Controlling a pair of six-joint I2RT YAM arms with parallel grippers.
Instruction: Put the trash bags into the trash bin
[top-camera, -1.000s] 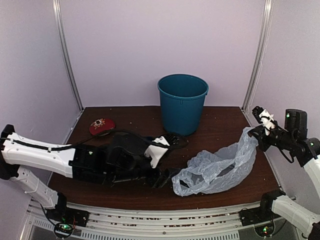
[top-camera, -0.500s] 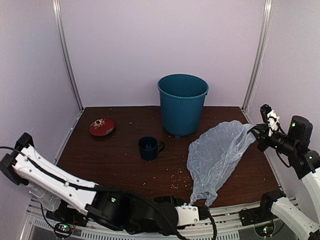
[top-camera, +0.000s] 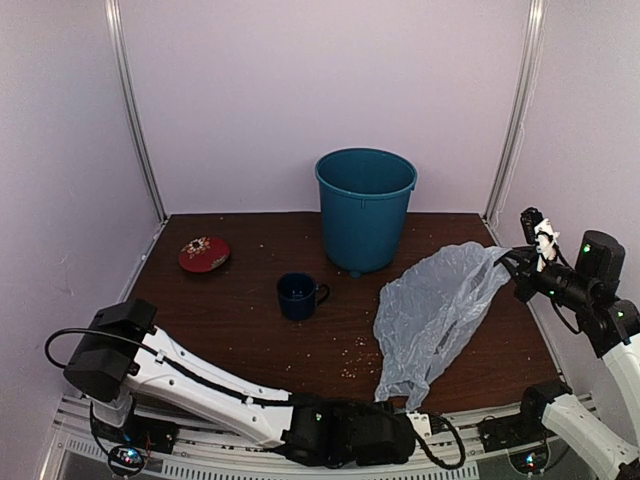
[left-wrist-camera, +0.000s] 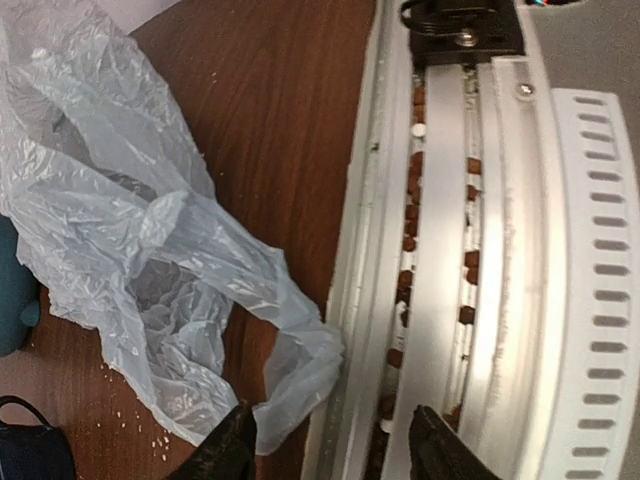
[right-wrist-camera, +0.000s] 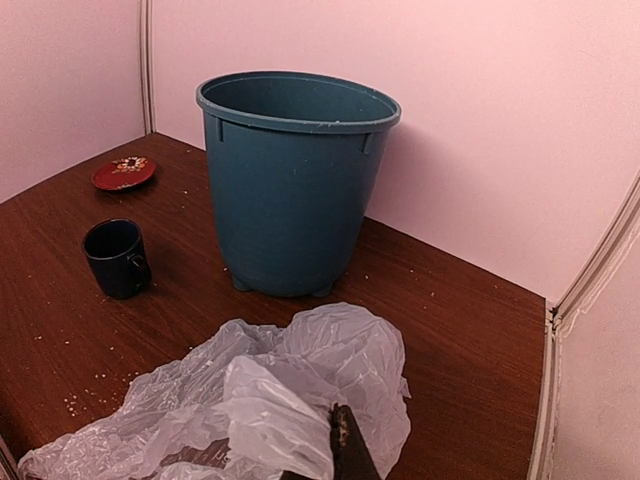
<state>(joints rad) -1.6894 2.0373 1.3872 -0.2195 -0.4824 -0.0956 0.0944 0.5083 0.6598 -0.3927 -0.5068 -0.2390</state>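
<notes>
The teal trash bin (top-camera: 366, 205) stands upright at the back middle of the table; it also shows in the right wrist view (right-wrist-camera: 295, 180). The pale blue-grey trash bag (top-camera: 430, 315) hangs stretched from my right gripper (top-camera: 512, 264) down to the table's front edge. My right gripper (right-wrist-camera: 335, 455) is shut on a fold of the bag (right-wrist-camera: 260, 400), right of the bin. My left gripper (left-wrist-camera: 330, 455) is open over the front rail, and the bag's lower corner (left-wrist-camera: 295, 370) lies just ahead of its fingers. In the top view the left gripper (top-camera: 418, 420) is low at the front edge.
A dark blue mug (top-camera: 298, 296) stands in front of the bin, and a red saucer (top-camera: 204, 252) lies at the back left. Crumbs are scattered on the wood. The metal front rail (left-wrist-camera: 450, 250) runs along the table edge. My left arm lies along the front.
My left arm has swung off the middle of the table down to the front edge, uncovering the mug. My right gripper still holds the bag's end, and the bag hangs stretched.
</notes>
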